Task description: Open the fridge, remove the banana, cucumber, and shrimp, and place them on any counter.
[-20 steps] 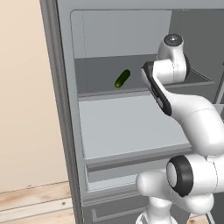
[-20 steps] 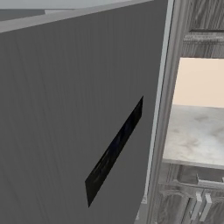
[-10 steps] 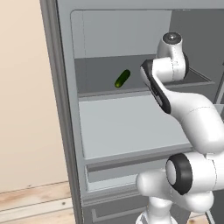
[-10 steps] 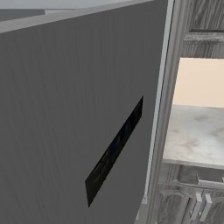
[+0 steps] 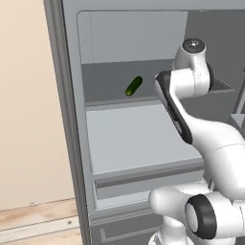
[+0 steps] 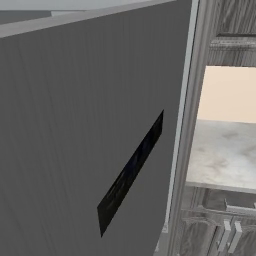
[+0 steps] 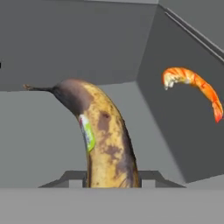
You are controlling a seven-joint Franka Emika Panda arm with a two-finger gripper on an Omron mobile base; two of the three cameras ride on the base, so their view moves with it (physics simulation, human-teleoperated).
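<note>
The fridge (image 5: 65, 110) stands open, and my arm (image 5: 191, 72) reaches into the right of its upper shelf. A brown-mottled yellow banana (image 7: 105, 131) with a green sticker rises right in front of the hand camera. My gripper (image 7: 113, 179) is shut on the banana's near end, and a grey fingertip (image 7: 70, 177) presses each side. The orange shrimp (image 7: 194, 87) lies curled to the banana's right, beside the shelf's side wall. The dark green cucumber (image 5: 134, 86) lies near the front of the same shelf, left of my arm.
The fridge's dark grey door (image 6: 75, 125), with its black dispenser panel (image 6: 132, 172), is swung out close in front of the right base camera. Beyond it is a pale marbled counter (image 6: 225, 155) over grey drawers. A wide pale shelf (image 5: 134, 139) lies below the cucumber.
</note>
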